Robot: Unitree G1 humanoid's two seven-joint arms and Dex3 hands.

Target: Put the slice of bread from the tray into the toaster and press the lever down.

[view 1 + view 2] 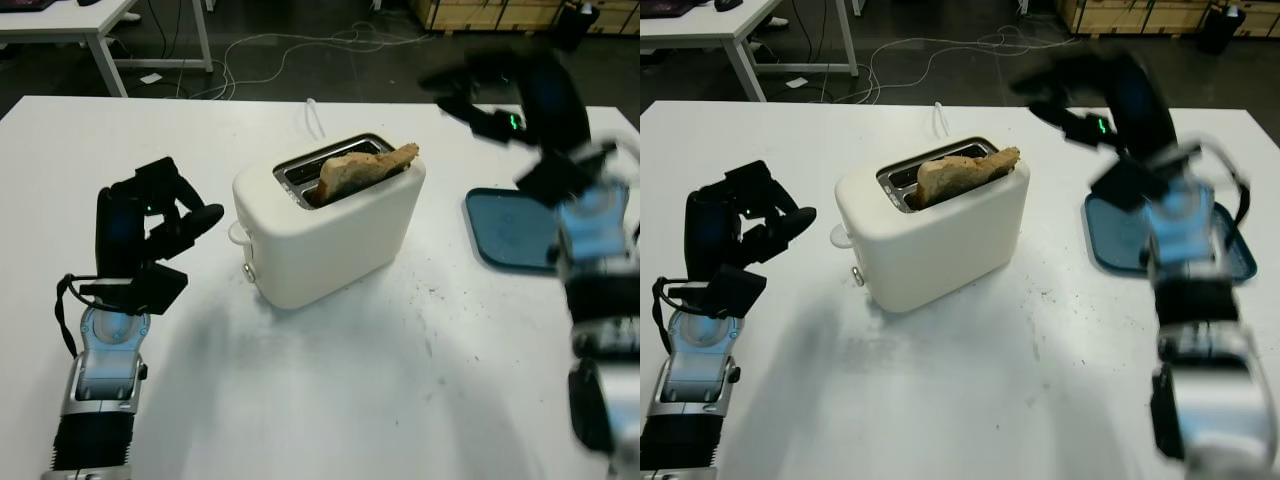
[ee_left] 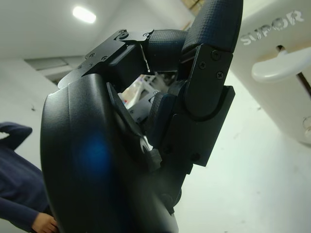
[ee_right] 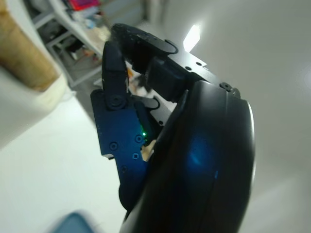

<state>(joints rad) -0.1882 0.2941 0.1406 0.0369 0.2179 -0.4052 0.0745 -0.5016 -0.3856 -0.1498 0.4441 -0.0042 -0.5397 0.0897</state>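
The bread (image 1: pixel 365 168) sits in the toaster (image 1: pixel 330 225), sticking out of the top slot.

My right hand (image 1: pixel 480 95) is up in the air past the toaster, above the blue tray (image 1: pixel 510 232), holding nothing, well away from the bread. My left hand (image 1: pixel 165 215) is curled up with nothing in it, beside the toaster's lever (image 2: pixel 282 68).

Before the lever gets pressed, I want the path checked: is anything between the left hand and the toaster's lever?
Nothing visible. The left hand, holding nothing, hangs over bare table beside the toaster, whose lever faces it. The bread sits in the slot.
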